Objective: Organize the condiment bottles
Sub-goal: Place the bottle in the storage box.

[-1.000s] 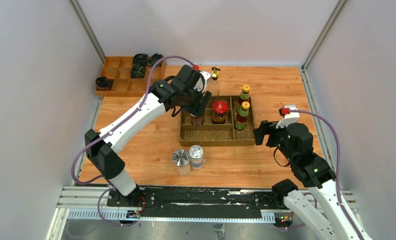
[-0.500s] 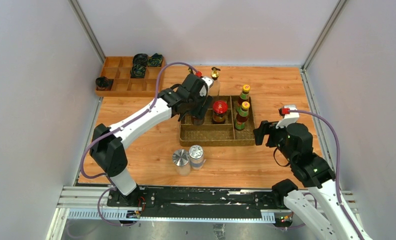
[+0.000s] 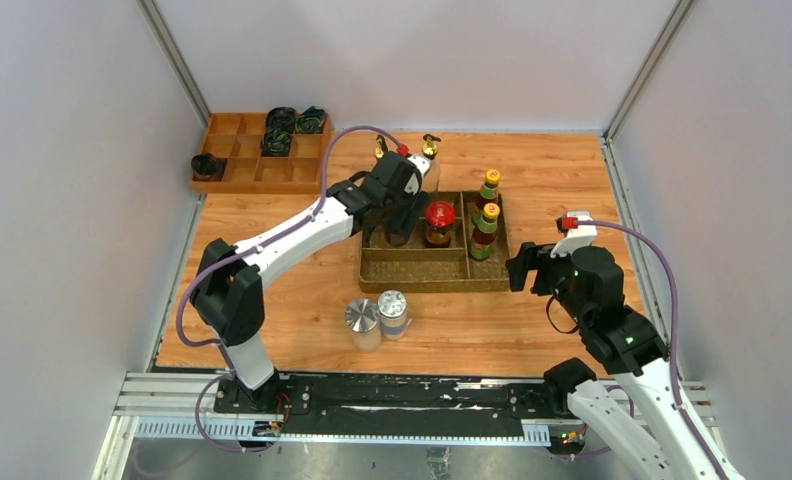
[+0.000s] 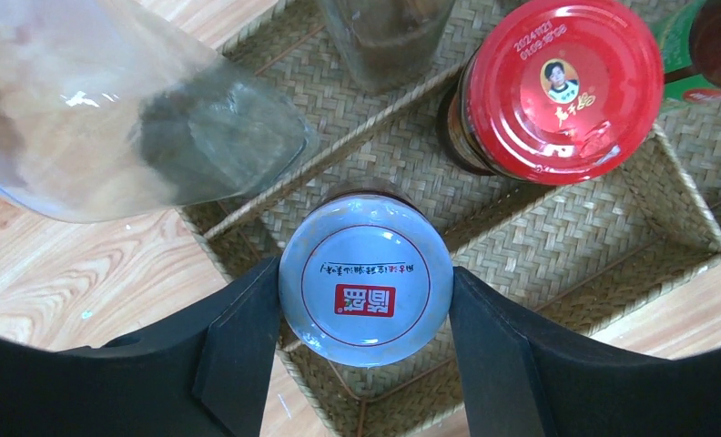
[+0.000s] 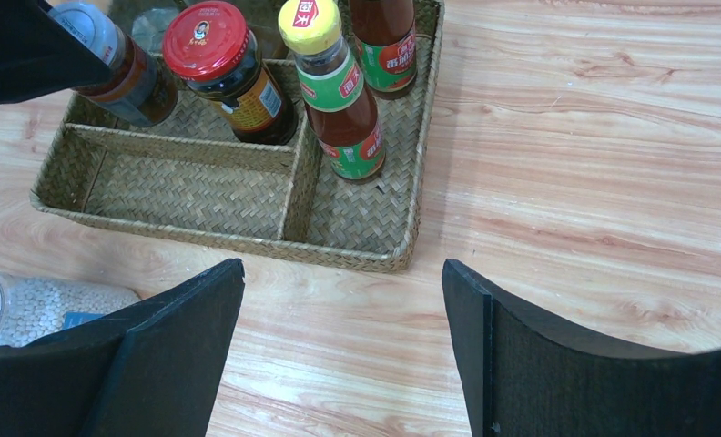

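In the left wrist view my left gripper (image 4: 366,293) is shut on the white-lidded jar (image 4: 366,278), with both fingers against the lid's rim. The jar is over the left end of the middle row of the woven tray (image 3: 432,285). Beside it stands the red-lidded jar (image 3: 439,215). Two yellow-capped sauce bottles (image 3: 490,185) (image 3: 485,228) fill the tray's right side. Two clear gold-spouted bottles (image 3: 430,152) (image 3: 381,149) stand in the back of the tray. Two silver-lidded shakers (image 3: 362,320) (image 3: 393,310) stand in front of it. My right gripper (image 5: 341,269) hangs open over bare wood right of the tray.
A wooden divided box (image 3: 234,168) sits at the back left with dark cloth bundles (image 3: 280,130) in it. Metal frame posts and grey walls close the table on three sides. The tray's front compartment (image 5: 193,187) holds nothing.
The left arm has lowered its gripper a little toward the tray, and its elbow has swung in, with the jar still in its grip. The right arm has not moved.
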Controlling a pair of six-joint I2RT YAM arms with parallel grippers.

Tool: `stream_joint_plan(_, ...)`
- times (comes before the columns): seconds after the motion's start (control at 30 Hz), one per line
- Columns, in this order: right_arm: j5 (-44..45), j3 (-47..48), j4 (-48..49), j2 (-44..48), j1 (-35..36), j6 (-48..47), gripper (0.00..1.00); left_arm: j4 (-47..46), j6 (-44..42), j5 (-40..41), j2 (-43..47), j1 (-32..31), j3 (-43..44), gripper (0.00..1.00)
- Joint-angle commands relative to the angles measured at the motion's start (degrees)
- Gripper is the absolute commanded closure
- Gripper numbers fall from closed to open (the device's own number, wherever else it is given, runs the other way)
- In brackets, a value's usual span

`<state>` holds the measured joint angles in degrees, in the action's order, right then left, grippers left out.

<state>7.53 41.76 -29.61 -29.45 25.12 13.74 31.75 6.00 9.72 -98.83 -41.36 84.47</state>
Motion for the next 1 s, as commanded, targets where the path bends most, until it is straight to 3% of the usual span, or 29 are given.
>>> stream_joint_plan(0.0, 0.1, -0.8, -0.1, 0.2, 0.9, 0.3, 0.14, -5.9, 0.2, 0.6, 0.3, 0.7, -1.2, 0.47)
stream_joint_plan(0.43, -0.3, -0.9, 0.0, -0.5, 0.9, 0.1, 0.14, -12.3, 1.9, -3.7, 0.1, 4.5, -7.0, 0.47)
stream_joint_plan(0.97, -0.4, -1.0, 0.0, -1.0, 0.9, 0.1, 0.14, -11.1, 2.6, -5.3, -3.0, 4.9, -6.6, 0.45)
